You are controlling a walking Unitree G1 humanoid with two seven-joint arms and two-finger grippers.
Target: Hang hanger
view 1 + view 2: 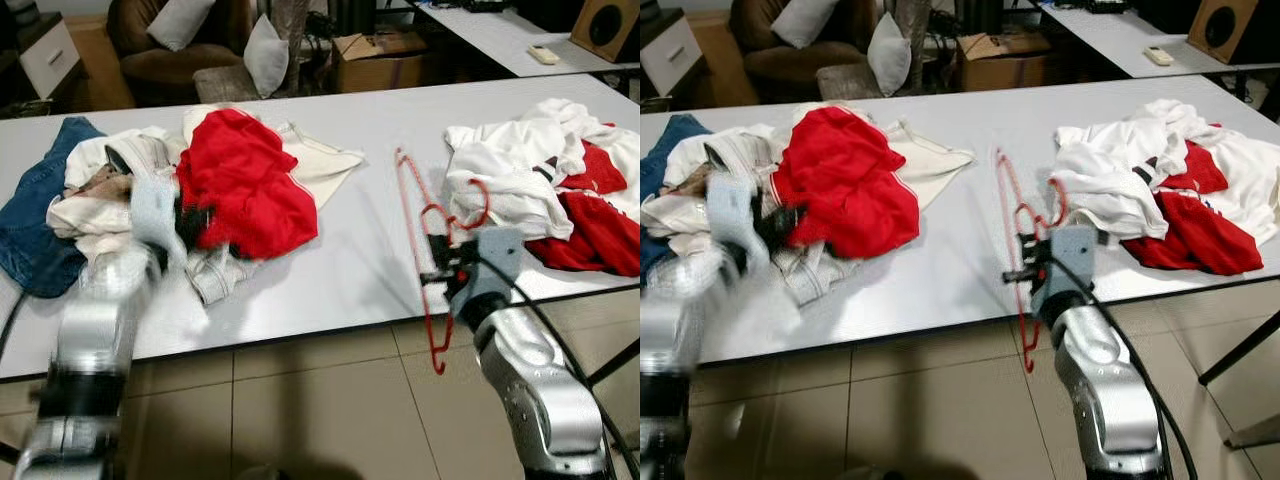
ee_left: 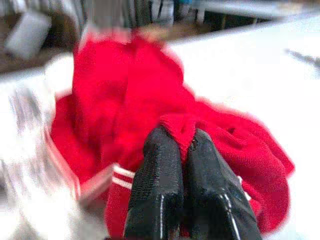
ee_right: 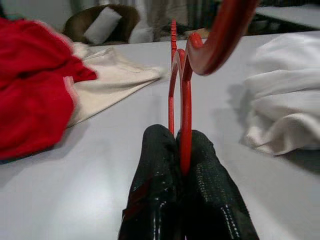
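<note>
A thin red plastic hanger is held up above the white table, its lower end sticking out past the front edge. My right gripper is shut on the hanger's bar near the hook; the right wrist view shows the hanger pinched between the fingertips. A red garment tops the left clothes pile. My left gripper, blurred, is at its near edge. In the left wrist view the left gripper is shut on a fold of the red garment.
Blue jeans and white clothes lie under and beside the red garment. Another pile of white and red clothes covers the table's right end. Behind the table stand a sofa with cushions and a cardboard box.
</note>
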